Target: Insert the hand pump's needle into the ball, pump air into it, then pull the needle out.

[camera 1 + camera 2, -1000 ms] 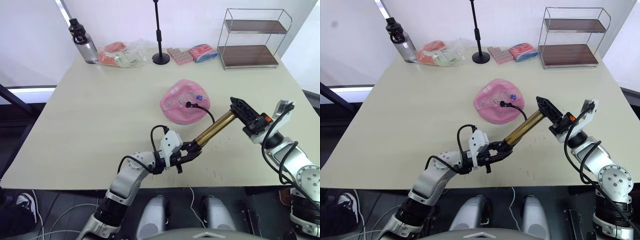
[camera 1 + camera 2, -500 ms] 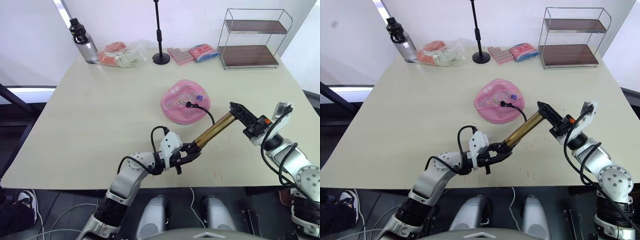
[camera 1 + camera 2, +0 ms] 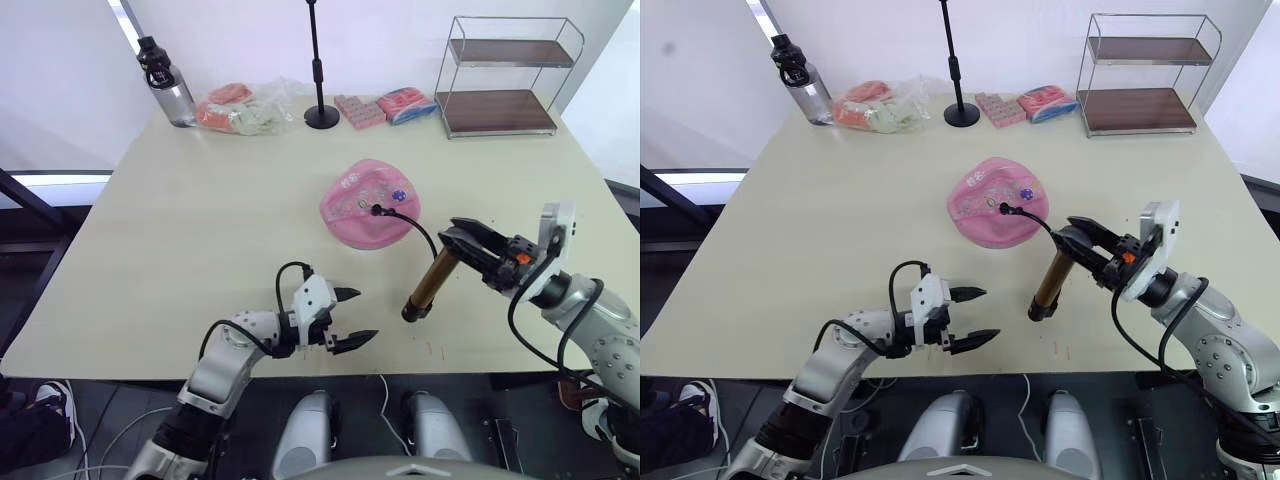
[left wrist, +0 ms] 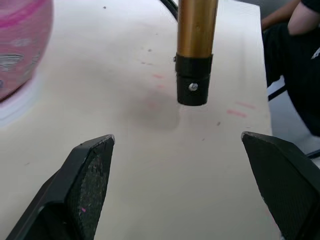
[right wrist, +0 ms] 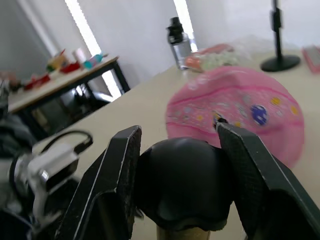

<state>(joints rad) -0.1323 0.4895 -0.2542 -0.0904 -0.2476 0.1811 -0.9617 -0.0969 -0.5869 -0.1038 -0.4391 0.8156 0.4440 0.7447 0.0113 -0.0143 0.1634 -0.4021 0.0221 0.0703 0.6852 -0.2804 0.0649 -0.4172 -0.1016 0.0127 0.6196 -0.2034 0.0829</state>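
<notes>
While my right gripper [image 3: 462,240] is clamped on the black top end of the hand pump [image 3: 432,278], the gold barrel hangs nearly upright with its lower cap just above the table [image 3: 200,220], close to the near edge. My left gripper [image 3: 350,315] sits beside it with its fingers spread wide apart and nothing between them; through my left wrist camera the pump's bottom cap [image 4: 193,86] stands squarely in the gap ahead of my fingertips [image 4: 95,150]. The ball [image 3: 370,203] lies flattened near the middle of the table, and the thin black hose [image 3: 415,222] arcs from behind the barrel to the dark valve on the ball, where the needle [image 3: 377,210] appears to be seated, though I cannot see the pin itself. I judge the step to be steadying the barrel so that I can pump. To do it well I would bring my left fingers around the lower barrel, just above the cap, and grip squarely so the tube cannot swing. I should keep the pump close to the ball so the hose stays slack; a taut hose could drag the needle sideways or out of the valve.
</notes>
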